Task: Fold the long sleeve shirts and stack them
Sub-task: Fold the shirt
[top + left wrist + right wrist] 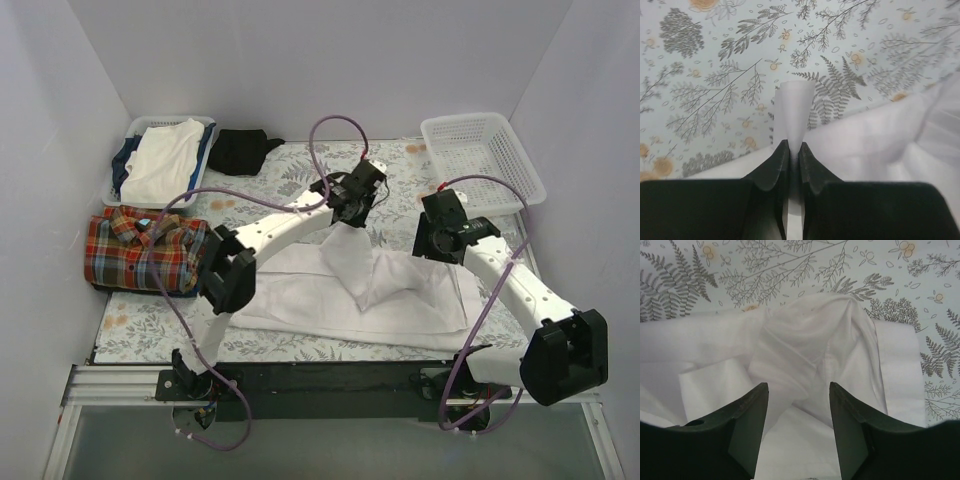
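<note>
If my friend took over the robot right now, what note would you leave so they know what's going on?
Left gripper: shut on a pinch of the white shirt, pulled up off the table.
Right gripper: open above the same shirt, holding nothing.
Plaid shirt: lies folded at the table's left side.
Done: the plaid shirt is folded, and the white shirt is partly folded.
Left: finish folding the white shirt, then stack the two.

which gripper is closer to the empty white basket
Right. The right gripper is open in front of the basket; the left gripper, shut on the white shirt, sits farther left.
</note>
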Robot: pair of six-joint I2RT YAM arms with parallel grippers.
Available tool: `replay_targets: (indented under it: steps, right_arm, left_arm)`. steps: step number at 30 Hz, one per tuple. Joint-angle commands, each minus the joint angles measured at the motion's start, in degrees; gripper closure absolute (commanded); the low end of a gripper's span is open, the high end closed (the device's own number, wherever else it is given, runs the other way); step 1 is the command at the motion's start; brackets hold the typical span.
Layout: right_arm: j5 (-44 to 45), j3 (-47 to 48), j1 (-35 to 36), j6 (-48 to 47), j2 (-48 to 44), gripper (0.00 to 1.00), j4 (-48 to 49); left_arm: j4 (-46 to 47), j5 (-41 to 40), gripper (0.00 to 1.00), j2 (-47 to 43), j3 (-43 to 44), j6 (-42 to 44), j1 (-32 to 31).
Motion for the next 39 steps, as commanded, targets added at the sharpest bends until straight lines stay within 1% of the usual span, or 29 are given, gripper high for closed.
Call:
replay_targets:
  steps: [1, 2, 4, 5, 7, 8, 9, 11, 12, 13, 16, 17, 18, 20, 23, 24, 25, 26, 27, 29, 30, 32, 34, 36, 37, 39]
  right_arm:
    - [0.0, 3.8, -2.1, -0.6, 2.3, 0.4, 3.8]
    - [-0.7, 4.7, -2.6, -1.0, 3.7, 0.4, 4.0]
    - [-2.0, 5.6, -2.9, -1.6, 5.0, 0.4, 4.8]
    - [-3.1, 6.6, -3.1, -2.1, 6.4, 0.4, 5.5]
    - [-5.1, 7.5, -3.3, -2.9, 7.8, 0.4, 6.4]
    - [-6.4, 8.1, -3.3, -3.6, 9.8, 0.4, 6.6]
    - [-7.1, 9.5, -3.3, -3.9, 10.7, 0.4, 6.7]
    - [-10.3, 10.8, -3.3, -5.6, 13.4, 0.41, 7.1]
    - [-11.5, 11.8, -3.4, -6.1, 14.3, 0.41, 7.4]
    - [-12.6, 12.4, -3.4, -6.7, 15.1, 0.41, 7.6]
    - [-18.0, 14.5, -3.3, -8.9, 17.7, 0.41, 8.5]
    - [-22.1, 15.1, -3.3, -10.4, 19.0, 0.41, 8.9]
    - [-24.2, 15.6, -3.3, -11.3, 19.6, 0.42, 9.1]
    - [-30.5, 17.0, -3.3, -13.7, 21.4, 0.44, 9.3]
    - [-37.1, 17.2, -3.2, -15.8, 22.5, 0.45, 9.2]
    - [-37.7, 16.9, -3.1, -15.9, 22.6, 0.45, 9.3]
    - [-38.2, 16.4, -3.0, -16.6, 22.4, 0.45, 9.5]
    - [-38.8, 15.5, -2.7, -16.8, 22.3, 0.45, 9.6]
    - [-38.9, 14.9, -2.5, -16.9, 22.3, 0.45, 9.6]
    - [-39.2, 13.0, -2.6, -16.9, 21.8, 0.45, 9.5]
    - [-38.9, 12.3, -2.5, -16.8, 21.6, 0.45, 9.6]
    - [-38.8, 11.1, -2.5, -16.6, 20.9, 0.46, 9.3]
    - [-39.7, 9.6, -2.5, -16.8, 20.9, 0.45, 8.6]
    - [-40.6, 8.2, -2.5, -17.1, 21.5, 0.46, 8.2]
    - [-40.5, 7.8, -2.5, -16.9, 21.6, 0.46, 7.9]
    - [-38.1, 7.4, -2.5, -16.3, 21.1, 0.48, 7.9]
  left_arm:
    - [-2.0, 2.9, 1.0, -17.8, -5.8, -2.5, -0.2]
    - [-1.9, 3.3, 1.0, -22.4, -9.1, -2.7, -0.2]
    - [-1.4, 3.8, 1.0, -26.7, -12.4, -4.0, -0.3]
    - [-1.3, 3.9, 1.0, -31.6, -13.9, -4.2, -0.2]
    - [-0.2, 4.0, 1.0, -36.7, -18.2, -4.7, -0.3]
    - [0.3, 4.1, 1.0, -41.4, -19.6, -4.7, -0.3]
    - [1.7, 4.1, 1.0, -44.2, -22.8, -4.8, -0.3]
    - [3.3, 5.8, 1.0, -48.5, -26.3, -4.7, -0.3]
    - [4.0, 6.2, 0.99, -52.3, -27.7, -4.7, -0.3]
    - [4.6, 6.2, 0.99, -53.6, -30.0, -5.1, -0.3]
    - [3.4, 9.4, 0.97, -56.1, -31.5, -6.5, -0.3]
    - [2.7, 10.3, 0.97, -56.2, -31.6, -7.4, -0.3]
    - [2.0, 11.3, 0.97, -56.3, -31.9, -8.3, -0.3]
    - [0.4, 14.3, 0.93, -56.8, -33.6, -9.5, -0.3]
    - [-1.4, 16.4, 0.92, -57.5, -36.4, -11.4, -0.2]
    - [-2.7, 15.6, 0.93, -57.6, -36.9, -12.7, -0.3]
    - [-3.1, 14.9, 0.97, -57.9, -37.6, -12.9, -0.3]
    - [-3.0, 13.4, 0.98, -59.2, -38.4, -13.4, -0.2]
    - [-2.2, 10.2, 1.0, -60.1, -40.2, -14.0, -0.2]
    - [-0.8, 5.6, 1.0, -62.6, -41.7, -14.8, -0.3]
    - [-0.4, 0.9, 1.0, -63.1, -41.6, -15.4, -0.2]
    - [0.1, -1.6, 1.0, -63.6, -40.5, -15.5, -0.2]
    - [1.4, -1.9, 1.0, -63.9, -38.8, -15.0, -0.3]
    - [3.2, -0.7, 1.0, -63.7, -38.2, -13.8, -0.2]
    - [3.9, 1.1, 0.99, -63.4, -37.3, -13.4, -0.3]
    - [6.0, 2.2, 0.98, -62.1, -36.0, -12.2, -0.3]
